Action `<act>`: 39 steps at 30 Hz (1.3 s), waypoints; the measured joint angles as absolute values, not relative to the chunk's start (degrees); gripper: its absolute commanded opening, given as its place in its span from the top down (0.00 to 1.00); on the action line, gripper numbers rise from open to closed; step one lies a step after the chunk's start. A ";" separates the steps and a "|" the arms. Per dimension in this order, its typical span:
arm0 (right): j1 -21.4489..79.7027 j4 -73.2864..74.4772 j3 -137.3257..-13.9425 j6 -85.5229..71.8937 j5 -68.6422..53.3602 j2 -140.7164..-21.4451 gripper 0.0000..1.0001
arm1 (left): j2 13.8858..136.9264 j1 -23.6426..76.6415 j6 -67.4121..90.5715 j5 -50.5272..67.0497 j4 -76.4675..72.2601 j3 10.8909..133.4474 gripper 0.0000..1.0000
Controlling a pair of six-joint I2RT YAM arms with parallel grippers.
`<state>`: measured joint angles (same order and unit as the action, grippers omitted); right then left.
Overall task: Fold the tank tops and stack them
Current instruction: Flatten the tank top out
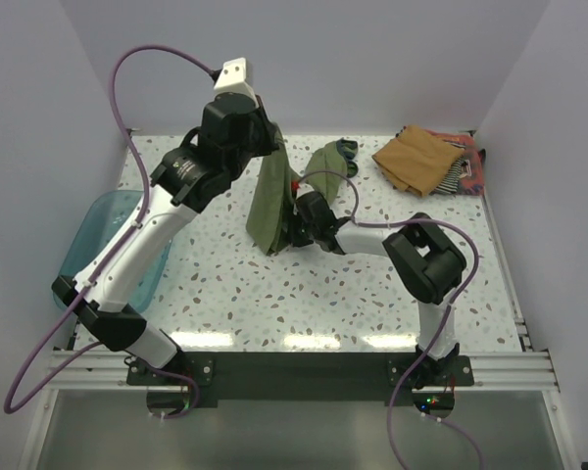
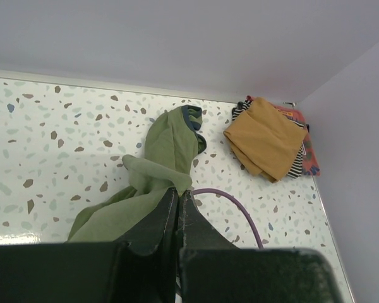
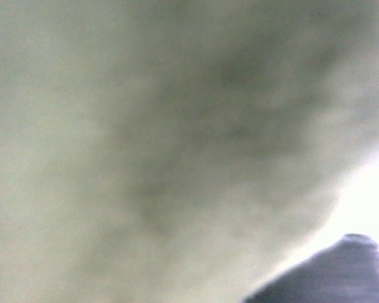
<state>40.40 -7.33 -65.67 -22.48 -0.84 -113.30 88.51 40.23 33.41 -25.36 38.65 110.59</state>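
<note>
Bright, even light from above; white glare strips lie on the table (image 1: pixel 314 340) at its near edge. The right wrist view is all blur, the olive green tank top (image 3: pixel 145 151) out of focus.

Right wrist view: the frame is filled by the olive tank top (image 3: pixel 151 151), fully out of focus, with surface detail unreadable. One dark finger (image 3: pixel 357 265) shows at the lower right corner, blurred and cut off by the edge; jaw position cannot be determined.

Top view: the right gripper (image 1: pixel 294 230) sits against the hanging cloth, its fingertips hidden by it. A grip is possible but cannot be confirmed.

Left wrist view: the body of the left gripper (image 2: pixel 179 194) blocks the garment's lower portion.

Far corner pile: the tan tank top (image 1: pixel 419 157) covers the striped tank top (image 1: pixel 458 172) and the reddish tank top (image 1: pixel 475 174); only their edges show.

The teal tub (image 1: pixel 93 225) is partly concealed by the left arm (image 1: pixel 142 250).
</note>
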 measured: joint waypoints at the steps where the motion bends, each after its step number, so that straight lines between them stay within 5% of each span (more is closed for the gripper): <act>1: 40.51 -7.29 -65.67 -22.63 -0.54 -113.30 1.00 | 88.51 40.16 33.41 -25.36 38.61 110.41 1.00; 9: 40.86 -1.80 -59.20 -25.47 2.44 -105.78 1.00 | 87.11 37.15 33.43 -25.89 38.65 107.20 1.00; 20: 40.49 26.94 -56.40 -32.51 12.03 -63.11 1.00 | 73.21 22.85 33.47 -24.03 40.18 93.23 1.00; 26: 40.42 41.65 -74.04 -33.41 18.74 -53.25 1.00 | 65.87 21.89 33.45 -23.33 42.59 93.32 1.00; 39: 40.42 52.18 -124.11 -26.26 29.12 -62.94 1.00 | 62.48 21.78 33.89 -20.10 45.21 115.00 1.00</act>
